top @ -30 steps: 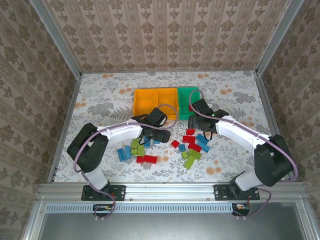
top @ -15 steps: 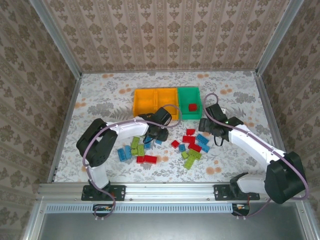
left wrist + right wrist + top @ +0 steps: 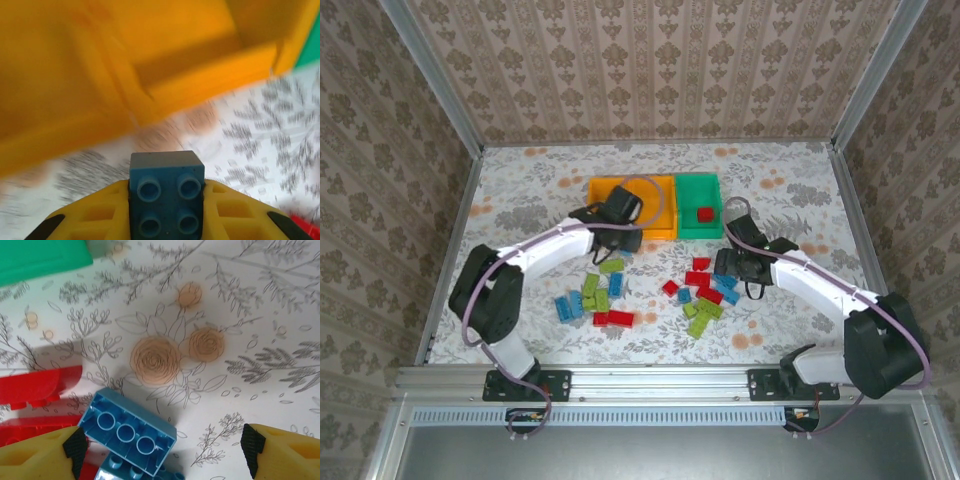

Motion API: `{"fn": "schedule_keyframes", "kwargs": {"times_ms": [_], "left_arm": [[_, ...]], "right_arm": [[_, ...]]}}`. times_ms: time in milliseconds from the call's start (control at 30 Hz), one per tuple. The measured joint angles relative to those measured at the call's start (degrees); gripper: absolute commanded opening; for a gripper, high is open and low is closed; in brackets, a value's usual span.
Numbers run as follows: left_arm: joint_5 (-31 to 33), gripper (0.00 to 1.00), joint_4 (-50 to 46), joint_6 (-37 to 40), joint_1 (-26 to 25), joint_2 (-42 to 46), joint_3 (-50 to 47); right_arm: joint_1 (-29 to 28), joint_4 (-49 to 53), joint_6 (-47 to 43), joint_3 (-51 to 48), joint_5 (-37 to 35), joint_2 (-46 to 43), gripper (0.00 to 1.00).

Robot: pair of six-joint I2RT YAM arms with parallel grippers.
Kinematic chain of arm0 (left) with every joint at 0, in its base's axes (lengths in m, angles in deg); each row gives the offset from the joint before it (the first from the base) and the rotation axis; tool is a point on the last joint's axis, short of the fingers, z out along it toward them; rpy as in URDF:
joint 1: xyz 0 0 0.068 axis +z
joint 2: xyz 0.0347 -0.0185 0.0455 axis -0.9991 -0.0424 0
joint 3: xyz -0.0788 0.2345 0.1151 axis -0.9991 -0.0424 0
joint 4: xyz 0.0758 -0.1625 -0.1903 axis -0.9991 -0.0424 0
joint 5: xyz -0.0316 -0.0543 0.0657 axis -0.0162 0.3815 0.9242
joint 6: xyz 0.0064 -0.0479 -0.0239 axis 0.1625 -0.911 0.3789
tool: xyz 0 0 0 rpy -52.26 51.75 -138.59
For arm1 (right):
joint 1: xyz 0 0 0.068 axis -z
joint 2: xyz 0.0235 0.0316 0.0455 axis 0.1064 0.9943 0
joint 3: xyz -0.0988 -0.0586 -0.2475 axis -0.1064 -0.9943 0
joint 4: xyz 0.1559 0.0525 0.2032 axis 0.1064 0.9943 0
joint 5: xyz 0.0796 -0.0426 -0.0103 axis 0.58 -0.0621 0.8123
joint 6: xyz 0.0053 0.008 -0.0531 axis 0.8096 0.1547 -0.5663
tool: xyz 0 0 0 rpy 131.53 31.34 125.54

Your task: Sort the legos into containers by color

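Three bins stand in a row on the table (image 3: 520, 200): a left orange bin (image 3: 610, 181), a right orange bin (image 3: 655, 179) and a green bin (image 3: 698, 177) at the right end. One red brick (image 3: 704, 213) lies in the green bin.

The left gripper (image 3: 616, 238) hangs just before the near wall of the orange bins. Its jaws are clamped on a blue brick (image 3: 166, 192), whose studs face the wrist camera. That view is blurred.

The right gripper (image 3: 736, 268) is low over the right side of the loose legos (image 3: 700, 295). Its fingers (image 3: 37, 455) stand wide apart and hold nothing. Between them, nearer one finger, a second blue brick (image 3: 127, 430) lies hollow side up on the table. Whether that finger touches it I cannot tell. Red legos (image 3: 37, 385) lie just beside it.

More red, blue and green legos lie scattered near the left arm, in front of the bins.
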Motion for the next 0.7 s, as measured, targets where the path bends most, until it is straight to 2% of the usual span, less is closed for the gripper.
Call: {"fn": "schedule_keyframes", "kwargs": {"times_ms": [200,300,500,700], "left_arm": [[-2.12,0.26,1.55,1.36,9.68,0.94,3.21],[-3.76,0.26,1.60,1.38,12.90,-0.63,5.01],[-6.51,0.29,2.58,1.95,15.74,-6.03,8.44],[-8.76,0.39,2.86,2.19,15.76,-9.27,9.18]], "right_arm": [[-0.52,-0.57,-0.04,-0.09,1.70,3.76,0.82],[-0.68,-0.52,0.00,-0.04,2.40,5.75,0.82],[-0.76,-0.57,1.36,-0.11,2.86,5.44,0.83],[-1.05,-2.78,1.33,-0.20,3.72,5.18,0.83]]}}
